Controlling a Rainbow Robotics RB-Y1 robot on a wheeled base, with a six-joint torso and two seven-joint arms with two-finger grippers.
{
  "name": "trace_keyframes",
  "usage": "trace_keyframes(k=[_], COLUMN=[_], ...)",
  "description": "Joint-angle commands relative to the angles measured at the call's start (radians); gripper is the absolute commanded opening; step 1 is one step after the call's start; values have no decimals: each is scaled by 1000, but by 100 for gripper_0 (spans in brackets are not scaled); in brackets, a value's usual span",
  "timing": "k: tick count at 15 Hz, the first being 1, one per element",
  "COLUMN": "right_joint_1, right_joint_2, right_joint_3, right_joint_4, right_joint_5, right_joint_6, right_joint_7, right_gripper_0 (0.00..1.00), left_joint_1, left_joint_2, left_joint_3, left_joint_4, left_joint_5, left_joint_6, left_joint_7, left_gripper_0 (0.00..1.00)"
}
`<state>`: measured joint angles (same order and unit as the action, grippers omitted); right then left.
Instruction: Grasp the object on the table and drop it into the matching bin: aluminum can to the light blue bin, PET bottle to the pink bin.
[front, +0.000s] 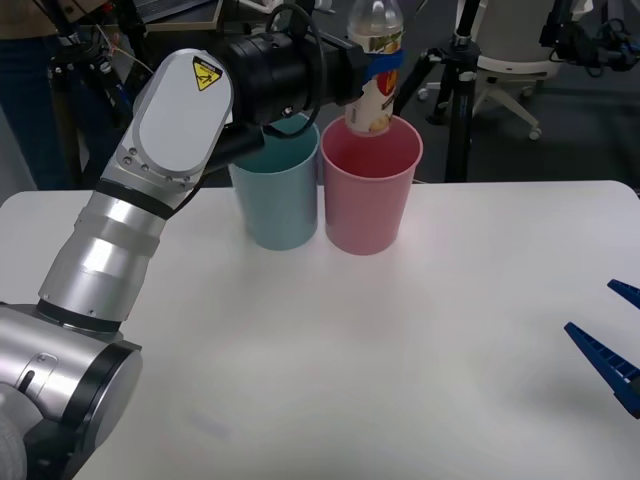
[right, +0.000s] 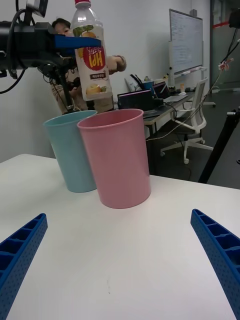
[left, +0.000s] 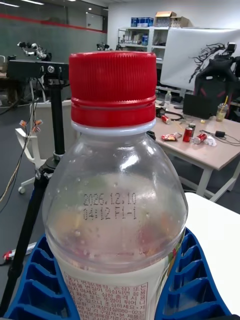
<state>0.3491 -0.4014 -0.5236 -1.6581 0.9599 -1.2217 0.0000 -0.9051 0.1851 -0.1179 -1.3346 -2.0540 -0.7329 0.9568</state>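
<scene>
Front view: left gripper (front: 385, 62) clamps PET bottle (front: 373, 75) upright above pink bin (front: 369, 190), light blue bin (front: 277, 195) touching at its left, on table (front: 400, 380).
Right wrist view: right gripper (right: 120, 260) spread wide, low over the near table.
Left wrist view: blue fingers (left: 30, 285) grip the bottle's sides.

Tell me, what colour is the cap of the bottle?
The cap is red, clearest in the left wrist view.

Overhead front and low right-wrist views share the pink bin (front: 369, 190).
</scene>
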Motion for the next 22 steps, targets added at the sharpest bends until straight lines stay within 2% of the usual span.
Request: trace_keyframes(k=[1, 7, 13, 14, 15, 17, 22], right_joint_1=[0, 0, 0, 0, 0, 0, 0], right_joint_2=[0, 0, 0, 0, 0, 0, 0], right_joint_3=[0, 0, 0, 0, 0, 0, 0], right_joint_4=[0, 0, 0, 0, 0, 0, 0], right_joint_5=[0, 0, 0, 0, 0, 0, 0], right_joint_6=[0, 0, 0, 0, 0, 0, 0], right_joint_7=[0, 0, 0, 0, 0, 0, 0], right_gripper_0=[100, 100, 100, 100, 100, 100, 100], left_joint_1=[0, -1, -3, -3, -3, -5, -5], left_joint_2=[-23, -35, -33, -35, -35, -33, -33], left_joint_3=[-2, -29, -37, -37, -37, -51, -65], left_joint_4=[12, 35, 37, 35, 35, 35, 35], left_joint_5=[-23, -31, -18, -15, -15, -12, 8], left_joint_6=[10, 78, 78, 78, 79, 102, 121], left_joint_7=[0, 11, 43, 50, 57, 63, 73], left_gripper_0=[0, 0, 1, 8, 50, 100, 100])
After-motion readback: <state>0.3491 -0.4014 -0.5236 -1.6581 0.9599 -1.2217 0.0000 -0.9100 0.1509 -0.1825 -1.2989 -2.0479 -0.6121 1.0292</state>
